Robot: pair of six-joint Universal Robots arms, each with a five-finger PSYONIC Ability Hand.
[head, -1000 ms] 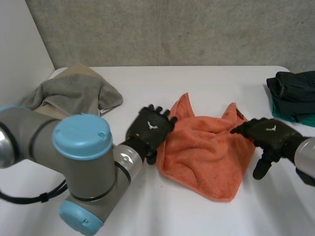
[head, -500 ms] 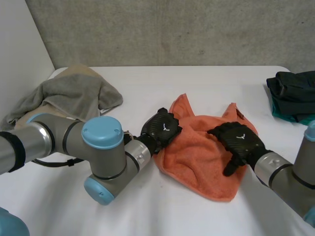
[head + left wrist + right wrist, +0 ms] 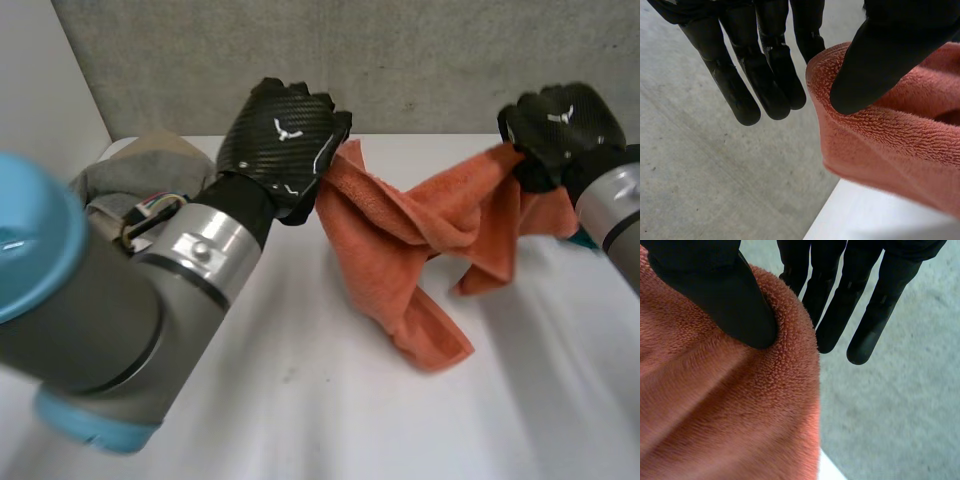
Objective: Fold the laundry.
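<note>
Reaching up from the near side of the table (image 3: 300, 420), the left arm (image 3: 110, 320) is carrying the left hand (image 3: 280, 135) well above the surface. Just beyond it, the orange towel (image 3: 400, 230) is hanging in the air between both hands. It is sagging in the middle, with its lowest fold dropping toward the table; whether that fold is touching the surface cannot be confirmed. The left hand is gripping one upper corner of the towel: in the left wrist view its thumb (image 3: 875, 65) is pressing the towel edge against the side of the hand, while the fingers (image 3: 762, 75) are extending straight beside it. The right hand (image 3: 560, 120) is gripping a bunched fold in from the opposite upper corner in the same manner, its thumb (image 3: 715, 290) pinning the pile next to its straight fingers (image 3: 835, 315). The cloth is hanging twisted and folded rather than open, and this is judged to be the spreading step that comes before any fold. The towel is bunching along its centre, so the hands are probably going to need more separation before laying it flat. Farther back, a grey cloth (image 3: 130, 175) is lying in a heap at the far left of the table, apparently awaiting its turn. A concrete wall (image 3: 420, 60) is closing the scene behind it.
</note>
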